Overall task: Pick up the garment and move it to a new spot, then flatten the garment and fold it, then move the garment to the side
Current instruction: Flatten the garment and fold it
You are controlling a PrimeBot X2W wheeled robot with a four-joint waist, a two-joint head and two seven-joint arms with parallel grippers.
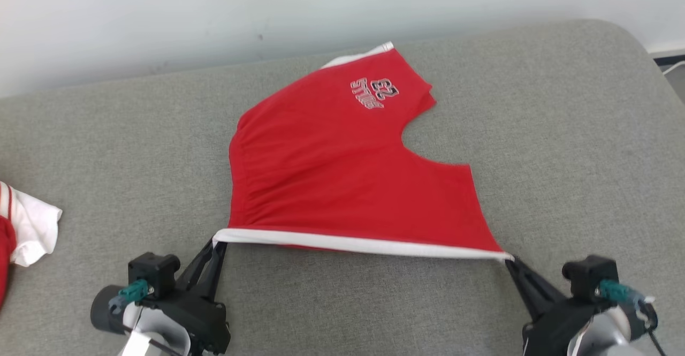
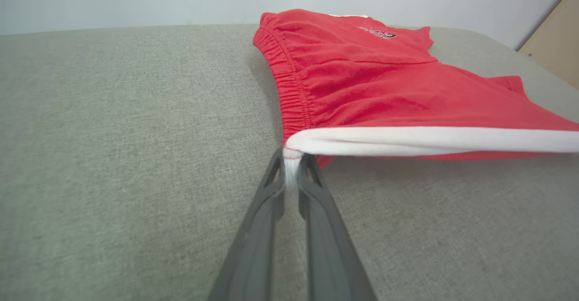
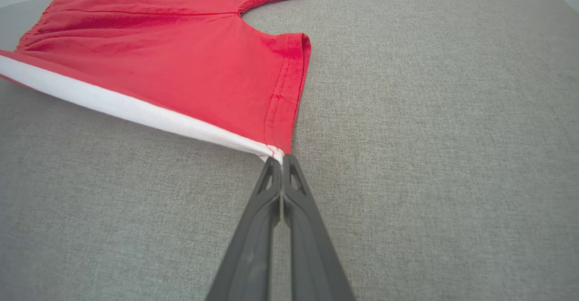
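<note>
The garment (image 1: 342, 174) is a pair of red shorts with a white side stripe and a printed logo, spread on the grey cushion (image 1: 562, 131). Its white-striped near edge is pulled taut and raised slightly off the surface between my two grippers. My left gripper (image 1: 218, 241) is shut on the left end of that stripe, by the gathered waistband (image 2: 294, 97); the pinched white cloth shows between its fingers (image 2: 271, 179). My right gripper (image 1: 508, 259) is shut on the right end, at the leg hem corner (image 3: 276, 154). The far leg lies flat towards the wall.
A white and red cloth (image 1: 27, 227) lies at the cushion's left edge. A pale wall (image 1: 267, 2) runs behind the cushion. The cushion's rounded right corner (image 1: 637, 45) drops to the floor, where a cable (image 1: 671, 67) lies.
</note>
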